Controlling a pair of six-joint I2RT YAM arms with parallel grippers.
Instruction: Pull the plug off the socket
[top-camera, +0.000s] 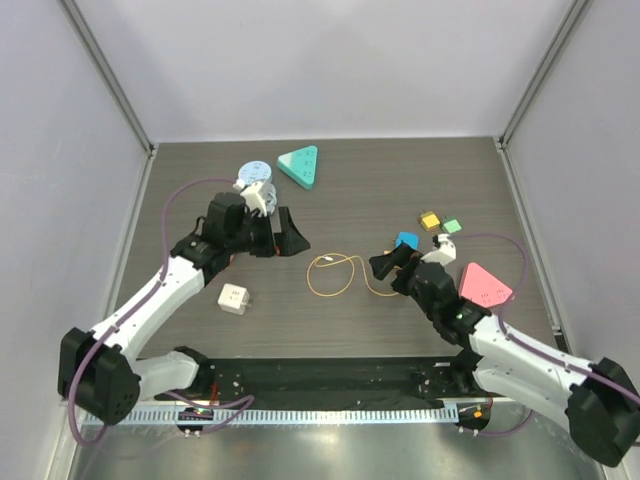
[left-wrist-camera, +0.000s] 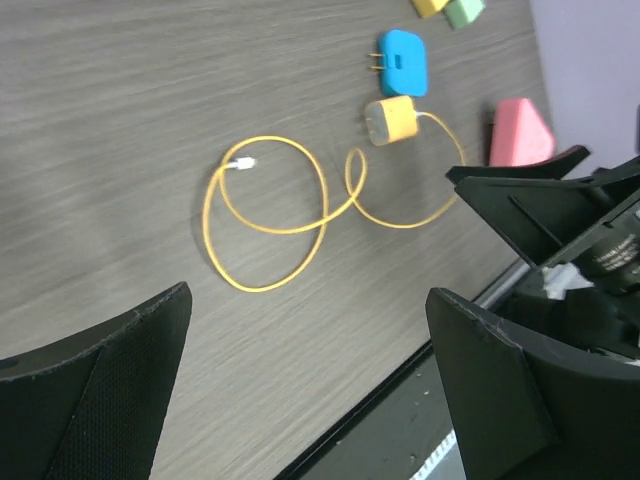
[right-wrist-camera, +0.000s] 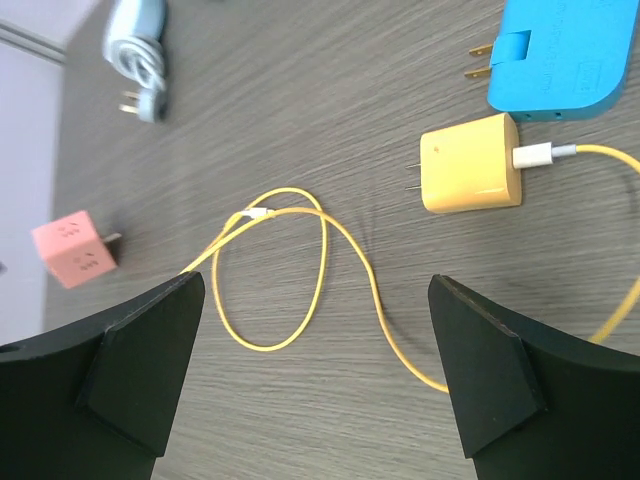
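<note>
left gripper (top-camera: 288, 235): jaws wide apart; holds nothing; left of bench (top-camera: 400, 190) centre | right gripper (right-wrist-camera: 315, 285): jaws wide apart; empty; over yellow cable (right-wrist-camera: 290, 270) | yellow plug (right-wrist-camera: 470, 163): flat, prongs bare; just beside blue plug (right-wrist-camera: 555, 55); apart from pink socket (top-camera: 485, 286) near right edge

You're working in a robotics lab cell, not a home: your wood-grain table (top-camera: 400, 190) is boxed in by plain white panels (top-camera: 330, 60) on metal corner posts (top-camera: 110, 75), the left arm (top-camera: 150, 300) and right arm (top-camera: 512, 350) are bolted to a black base rail (top-camera: 330, 372) at the near edge, and a teal socket block (top-camera: 300, 166) and pink socket block (top-camera: 484, 286) lie loose on it
</note>
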